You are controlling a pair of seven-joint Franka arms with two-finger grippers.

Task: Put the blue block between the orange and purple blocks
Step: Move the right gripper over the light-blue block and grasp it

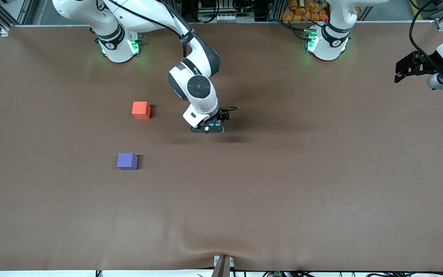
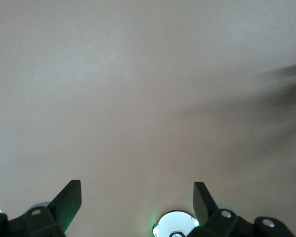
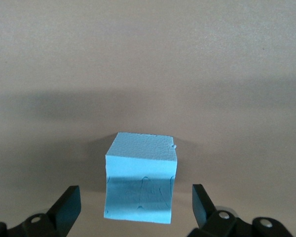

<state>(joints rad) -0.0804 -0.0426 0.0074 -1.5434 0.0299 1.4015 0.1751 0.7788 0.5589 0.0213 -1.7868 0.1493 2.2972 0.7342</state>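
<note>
The blue block (image 3: 140,170) sits on the brown table between the fingers of my right gripper (image 3: 135,190), which is open with a gap on each side of the cube. In the front view the right gripper (image 1: 207,129) is low over the middle of the table and covers most of the block. The orange block (image 1: 141,110) lies toward the right arm's end. The purple block (image 1: 127,161) is nearer the front camera than the orange one. My left gripper (image 1: 399,74) waits open over the left arm's end; between its fingers (image 2: 69,200) is only bare table.
The brown table cover (image 1: 283,184) has a wrinkle near its front edge, by a small clamp (image 1: 222,265). A robot base (image 2: 175,224) with a green light shows in the left wrist view.
</note>
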